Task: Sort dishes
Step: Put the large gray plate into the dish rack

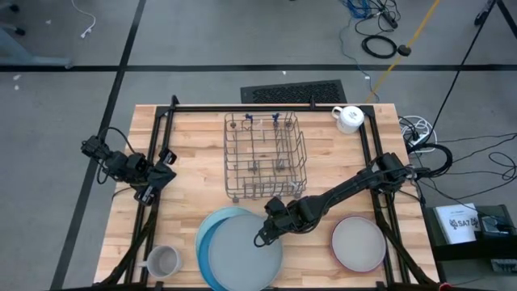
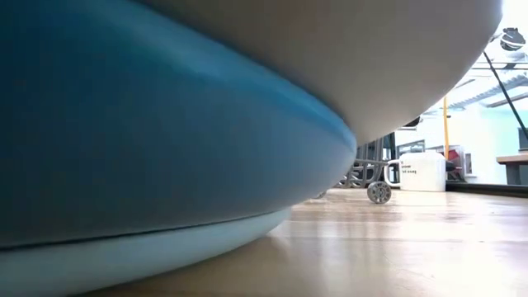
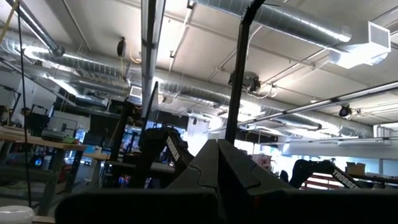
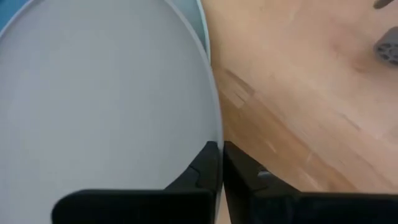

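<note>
A: What is seen on the wooden table?

B: A stack of big plates is seen near the front edge. A large grey plate is laid on top. A dark blue plate is seen under it, and a light blue plate is at the bottom. In the low view the stack is so close that most of the picture is filled by it.

A: Where is the right gripper?

B: It is placed at the right rim of the large grey plate. In the right wrist view its two dark fingers are pressed together, with the thin edge of the grey plate pinched between them. So the rim of the top plate is held by it.

A: And the left gripper?

B: It is parked at the left side of the table, well apart from the plates. Its fingers are closed tight, and nothing is held in them.

A: What else is there?

B: A smaller pink-rimmed grey plate is set to the right of the stack, apart from it. A wire dish rack is stood in the middle of the table, behind the stack. A white mug is put at the back right corner. A grey mug is put at the front left, just beside the stack.
</note>
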